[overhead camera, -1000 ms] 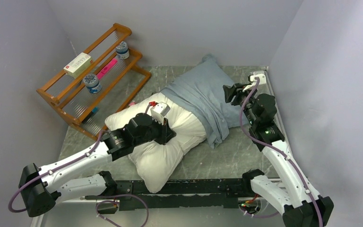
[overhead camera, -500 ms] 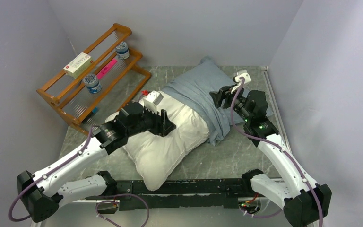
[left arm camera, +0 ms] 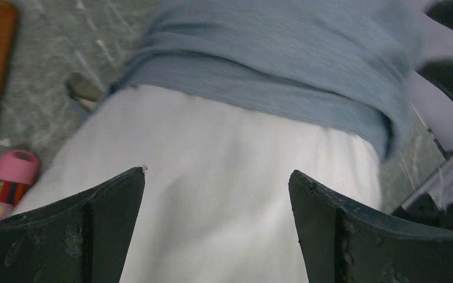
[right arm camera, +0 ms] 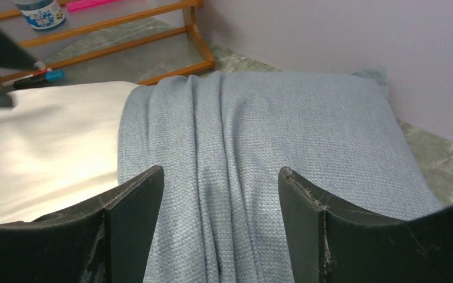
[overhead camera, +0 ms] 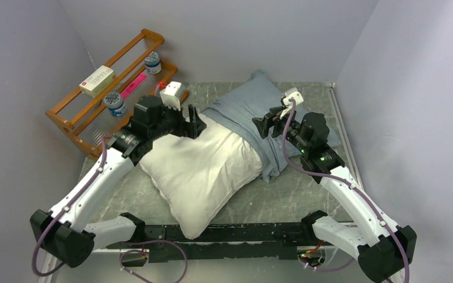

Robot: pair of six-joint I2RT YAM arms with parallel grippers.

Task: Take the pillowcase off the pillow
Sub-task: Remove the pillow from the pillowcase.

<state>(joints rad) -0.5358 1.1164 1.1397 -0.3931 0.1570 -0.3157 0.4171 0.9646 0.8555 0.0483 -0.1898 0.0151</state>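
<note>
The white pillow (overhead camera: 203, 171) lies slantwise on the table with its near half bare. The blue-grey pillowcase (overhead camera: 245, 112) covers its far end, bunched in folds along the edge. My left gripper (overhead camera: 194, 121) hovers open above the pillow's far left part, near the cloth edge, with nothing between its fingers. In the left wrist view the gripper (left arm camera: 217, 172) frames bare pillow (left arm camera: 224, 200), the pillowcase (left arm camera: 271, 71) just beyond. My right gripper (overhead camera: 262, 127) is open over the pillowcase folds. In the right wrist view the gripper (right arm camera: 221, 170) straddles a ridge of pillowcase (right arm camera: 283, 124), the pillow (right arm camera: 41, 147) to its left.
A wooden rack (overhead camera: 118, 88) with jars and a box stands at the back left, close to the left arm. A pink bottle (left arm camera: 9, 183) lies on the table beside the pillow. Grey walls close in on both sides and the back.
My left gripper has opened, let go of the pillow and swung back and left toward the pillowcase edge. The right gripper has opened wider and moved left over the cloth.
</note>
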